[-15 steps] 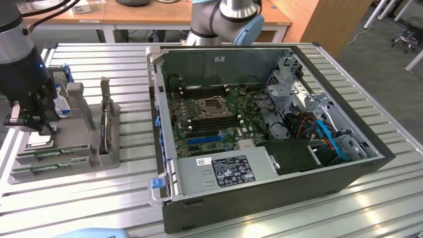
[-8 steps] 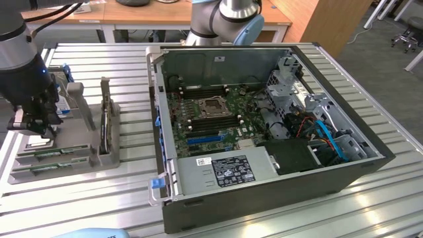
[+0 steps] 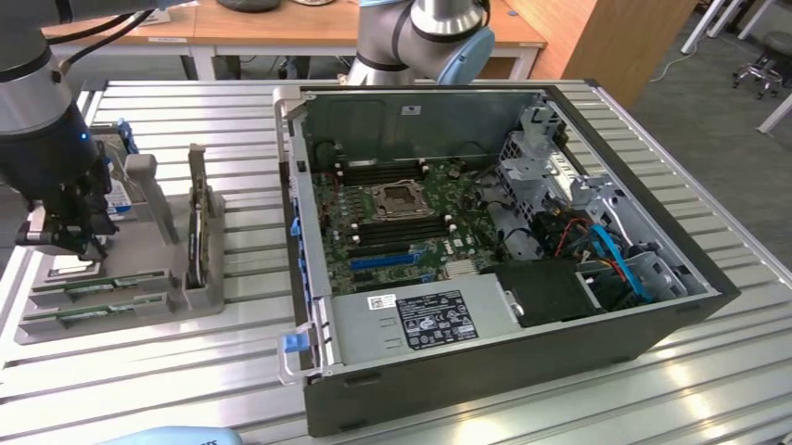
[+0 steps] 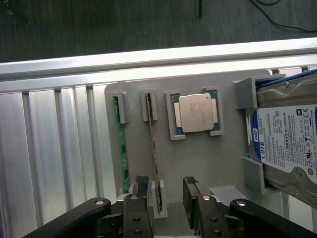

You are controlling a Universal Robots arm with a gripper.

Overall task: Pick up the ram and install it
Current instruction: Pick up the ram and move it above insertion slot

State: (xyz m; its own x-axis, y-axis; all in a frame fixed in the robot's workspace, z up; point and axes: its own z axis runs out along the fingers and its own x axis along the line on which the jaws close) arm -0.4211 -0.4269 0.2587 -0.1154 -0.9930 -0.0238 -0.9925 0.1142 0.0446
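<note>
Inspection runs from the exterior view's left. The gripper (image 3: 62,243) hangs low over a grey parts tray (image 3: 185,301) at that side of the slatted table (image 3: 693,371). In the wrist view the gripper (image 4: 166,198) is released. Its jaws stand wide, with one black finger (image 4: 140,191) to each side of the ram (image 4: 151,134). No pad is seen touching the ram, and nothing is grasped.

The ram (image 3: 106,286) sits on edge in a tray slot, and end blocks keep it upright. This is judged to present its long faces to the pads. The jaws straddle it near one end block, not at mid-length. A second memory stick (image 4: 120,144) occupies the neighbouring slot, just beside it. The processor chip (image 4: 195,113) lies flat in its own pocket on the ram's other side, and the hard drive (image 4: 287,144) is held between posts beyond that. Separate pockets keep each part located and apart, which is judged to give the fingers clearance.

Toward the exterior view's right, the computer case (image 3: 495,385) lies on its side, open upward, with the motherboard (image 3: 352,213) exposed. This orientation is judged to allow access to the board from above. Dark memory slots (image 3: 415,225) flank the processor socket (image 3: 396,198); whether all are vacant cannot be told.

Task status: the ram is in the tray, not lifted and not installed.
</note>
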